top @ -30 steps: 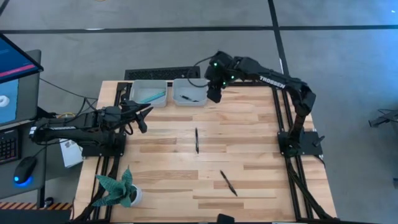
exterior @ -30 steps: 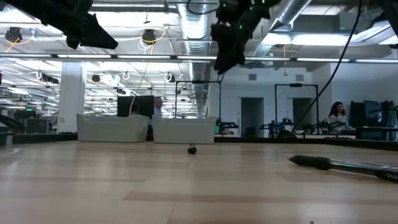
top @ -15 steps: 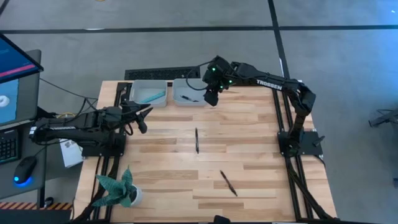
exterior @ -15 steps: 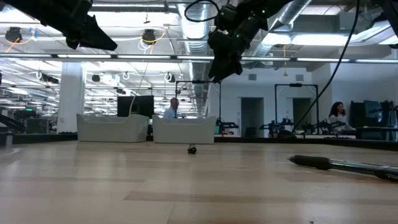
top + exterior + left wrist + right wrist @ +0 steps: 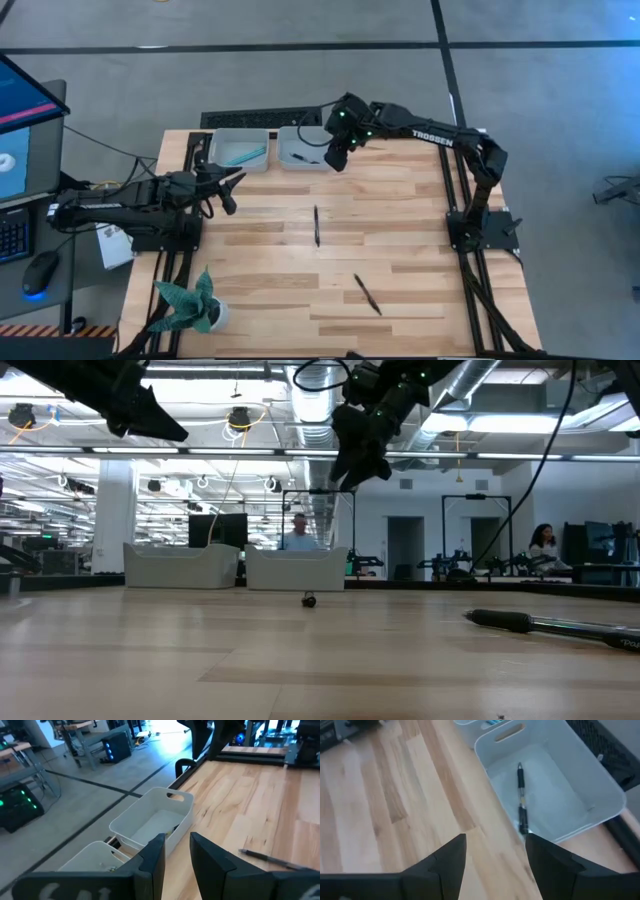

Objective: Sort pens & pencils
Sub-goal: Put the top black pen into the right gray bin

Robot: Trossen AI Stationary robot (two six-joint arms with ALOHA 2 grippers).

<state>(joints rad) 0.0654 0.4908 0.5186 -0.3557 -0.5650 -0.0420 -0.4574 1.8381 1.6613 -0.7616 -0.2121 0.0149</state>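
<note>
Right gripper empty, fingers spread wide, hovering by right bin; one black pen inside. Teal ones in left bin. Drop looks done; next: reach centre pen, then near pen. Left gripper idle at left edge, fingers apart

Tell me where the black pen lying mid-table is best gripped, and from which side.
The black pen lies flat on the bare wooden table, running nearly straight from far edge to near edge. Probably best: descend from directly above and pinch mid-shaft, fingers closing across its width, left to right. The right end effector, open and empty beside the right bin, looks closest. The left end effector is open at the left edge.
</note>
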